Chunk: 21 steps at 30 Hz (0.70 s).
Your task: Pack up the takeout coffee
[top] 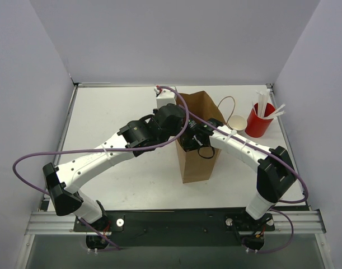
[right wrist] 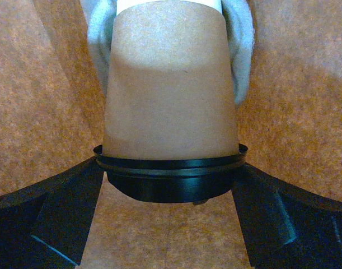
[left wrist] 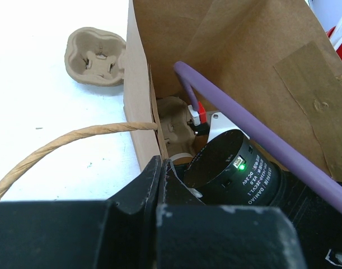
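From 8 o'clock the left arm stretches to the paper bag (top: 196,162) standing at mid-table. The left gripper (left wrist: 160,174) is clenched on the bag's rim, just beside its twine handle (left wrist: 64,140). From 4 o'clock the right gripper (right wrist: 168,168) points down into the bag's mouth. The takeout coffee (right wrist: 171,95) sits inside the bag between the widely spread fingers, with its black lid (right wrist: 171,182) toward the wrist. Whether the fingers press the lid or have let go cannot be told. Farther off, a pulp cup carrier (left wrist: 95,56) lies on the table. A red cup (top: 257,120) with white sticks stands at the bag's 2 o'clock.
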Available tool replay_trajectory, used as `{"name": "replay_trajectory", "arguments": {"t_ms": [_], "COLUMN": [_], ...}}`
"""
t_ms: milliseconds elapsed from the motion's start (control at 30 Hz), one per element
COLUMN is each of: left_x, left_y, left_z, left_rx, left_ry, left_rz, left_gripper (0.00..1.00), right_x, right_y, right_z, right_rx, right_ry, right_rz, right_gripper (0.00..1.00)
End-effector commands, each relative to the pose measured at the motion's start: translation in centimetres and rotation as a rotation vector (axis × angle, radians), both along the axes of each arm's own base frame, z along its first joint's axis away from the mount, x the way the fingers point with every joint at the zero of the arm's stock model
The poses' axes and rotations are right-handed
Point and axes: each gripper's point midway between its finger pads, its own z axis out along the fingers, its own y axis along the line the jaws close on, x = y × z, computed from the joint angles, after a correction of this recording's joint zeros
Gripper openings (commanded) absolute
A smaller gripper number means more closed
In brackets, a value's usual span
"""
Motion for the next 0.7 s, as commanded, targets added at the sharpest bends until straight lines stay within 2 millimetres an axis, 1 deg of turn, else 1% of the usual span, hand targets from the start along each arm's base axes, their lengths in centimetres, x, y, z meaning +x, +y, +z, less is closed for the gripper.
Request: {"name": "replay_trajectory", "arguments": {"t_ms": [0,100,367,667], "left_x": [-0.2,-0.1,-0.1,0.0], "left_y": [0.7,0.7,0.3,0.0], "left_z": [2.3,2.3,2.3,2.1], "left_rx": [-0.042,-0.042,-0.047,-0.047], "left_ry": [-0.030,-0.031,-0.031,-0.027], "left_rz": [-0.001,-0.001,-0.012,-0.014], "left_gripper": [0.00,0.00,0.00,0.00], "right_x": [0.4,0.6,0.5,0.5], "right_y": [-0.6,-0.7,-0.6,-0.8], "right_z": [0.2,0.8,1.5,1.8], "right_rx": [-0.026,-0.028,-0.035,-0.042], "right_ry": [-0.004,-0.018,-0.015,-0.019], "right_rz": [0.012,0.016,0.019,0.018], "right_gripper": [0.88,0.93,0.94,0.94]}}
